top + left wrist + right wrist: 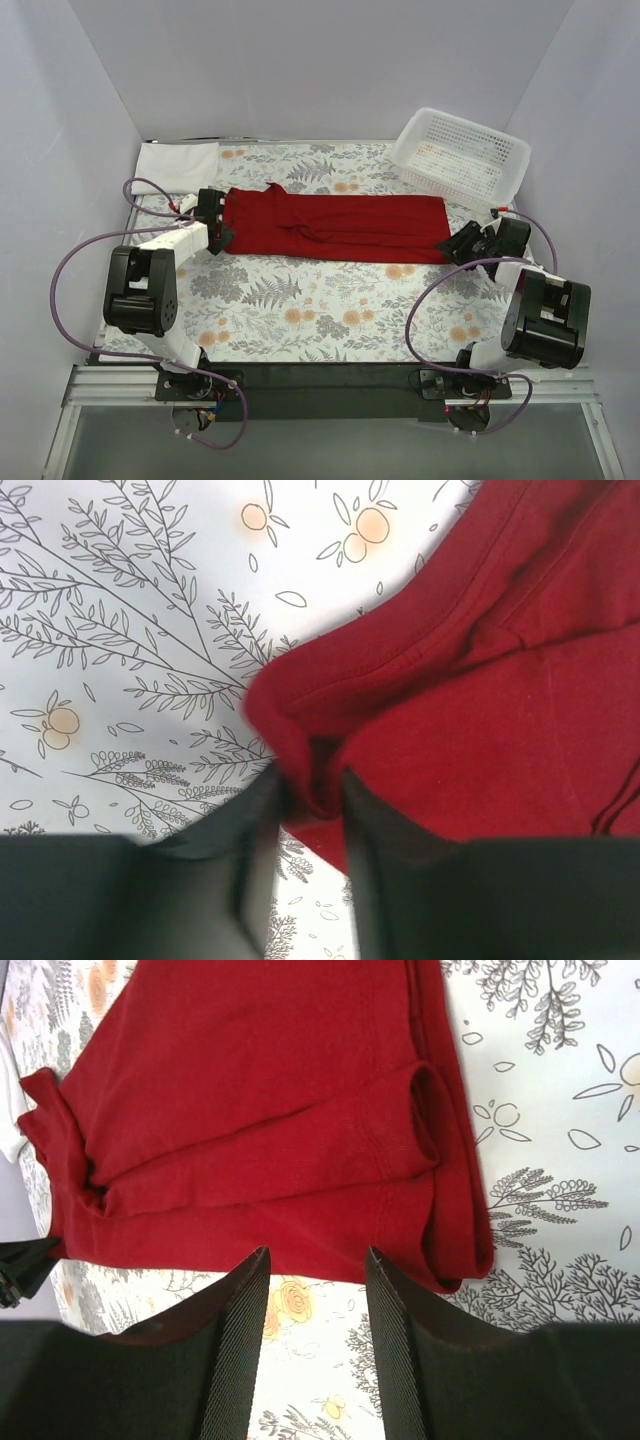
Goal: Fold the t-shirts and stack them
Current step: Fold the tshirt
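Though open, right end effector (317, 1256) beside red t-shirt (270, 1090); left end effector (311, 783) closing on its edge.

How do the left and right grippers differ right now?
The left gripper is closing on a bunched corner of the red shirt; the right gripper is open, holding nothing. Cloth fills the gap between the left's fingers; table shows between the right's. Both sit at the shirt's ends.

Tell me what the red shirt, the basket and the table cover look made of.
Red shirt: soft matte cloth, likely cotton knit; stitched hems, limp folds.
Basket: stiff white plastic; moulded mesh walls.
Table cover: flower print, lying flat; cloth or vinyl, unclear.
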`<action>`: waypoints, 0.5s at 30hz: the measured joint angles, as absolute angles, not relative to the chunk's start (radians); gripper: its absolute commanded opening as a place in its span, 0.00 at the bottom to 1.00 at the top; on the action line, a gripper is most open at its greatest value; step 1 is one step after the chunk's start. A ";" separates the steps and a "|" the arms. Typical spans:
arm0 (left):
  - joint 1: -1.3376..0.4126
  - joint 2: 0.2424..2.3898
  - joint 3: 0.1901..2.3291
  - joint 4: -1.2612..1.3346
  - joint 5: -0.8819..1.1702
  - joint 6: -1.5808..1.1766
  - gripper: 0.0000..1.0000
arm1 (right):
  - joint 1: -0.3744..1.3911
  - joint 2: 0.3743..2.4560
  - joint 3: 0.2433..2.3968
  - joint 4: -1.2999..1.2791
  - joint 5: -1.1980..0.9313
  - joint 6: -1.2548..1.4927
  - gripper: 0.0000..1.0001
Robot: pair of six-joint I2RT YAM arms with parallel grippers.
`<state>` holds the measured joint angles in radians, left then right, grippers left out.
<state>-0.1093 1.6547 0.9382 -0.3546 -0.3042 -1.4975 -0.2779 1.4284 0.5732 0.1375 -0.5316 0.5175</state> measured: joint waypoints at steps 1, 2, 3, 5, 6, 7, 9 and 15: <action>-0.107 1.656 0.937 -0.353 -0.303 -1.498 0.17 | -0.278 1.442 0.573 0.144 -0.532 0.519 0.46; -0.105 1.657 0.935 -0.352 -0.303 -1.499 0.14 | -0.280 1.458 0.573 0.152 -0.531 0.521 0.46; -0.102 1.657 0.932 -0.350 -0.303 -1.498 0.10 | -0.281 1.473 0.572 0.156 -0.529 0.521 0.45; -0.092 1.657 0.921 -0.353 -0.302 -1.503 0.04 | -0.289 1.509 0.564 0.164 -0.523 0.521 0.42; -0.088 1.657 0.916 -0.358 -0.302 -1.507 0.02 | -0.297 1.523 0.554 0.170 -0.524 0.526 0.41; -0.084 1.657 0.910 -0.366 -0.302 -1.513 0.01 | -0.309 1.530 0.545 0.186 -0.538 0.537 0.41; -0.078 1.652 0.902 -0.380 -0.301 -1.531 0.01 | -0.330 1.531 0.530 0.205 -0.555 0.548 0.40; -0.044 1.491 0.751 -0.430 -0.282 -1.610 0.01 | -0.414 1.455 0.450 0.178 -0.603 0.538 0.41</action>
<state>-0.0441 1.4914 0.7509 -0.4305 -0.2817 -1.6096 -0.4145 1.4551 0.4496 0.1776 -0.6029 0.5385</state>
